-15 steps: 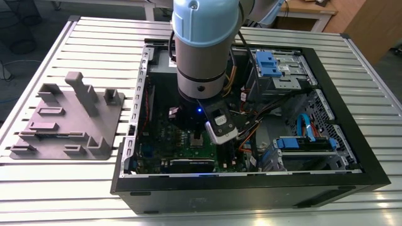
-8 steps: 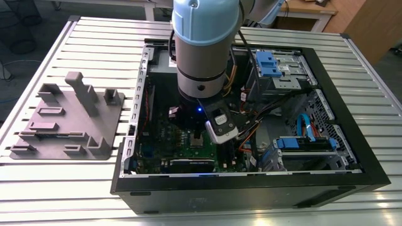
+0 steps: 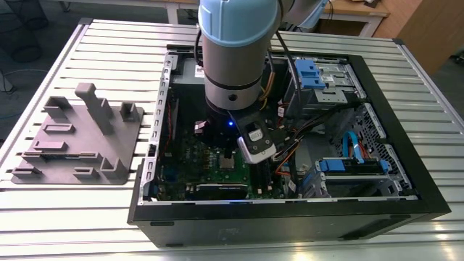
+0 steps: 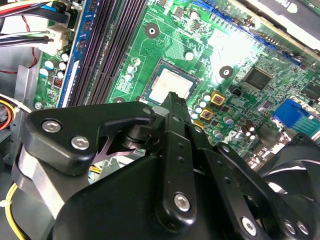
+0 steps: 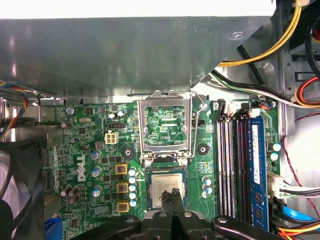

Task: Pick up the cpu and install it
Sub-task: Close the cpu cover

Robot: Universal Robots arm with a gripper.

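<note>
The cpu (image 5: 164,185) is a pale silver square lying flat in its socket on the green motherboard (image 5: 85,150). It also shows in the second wrist view (image 4: 170,85) and in the exterior view (image 3: 227,163). The silver socket frame (image 5: 165,125) stands flipped open just beyond it. My gripper (image 5: 173,194) hangs right over the chip's near edge, with the two black fingertips pressed together and nothing between them. In the second wrist view the gripper (image 4: 175,100) sits just above the chip. The arm reaches down into the open computer case (image 3: 290,209).
Black and blue memory slots (image 5: 235,160) run beside the socket. A black fan (image 5: 15,185) sits at the board's other side. Yellow, red and black cables (image 5: 260,55) hang near the case wall. A grey plastic tray with posts (image 3: 80,136) lies outside the case at the exterior view's left.
</note>
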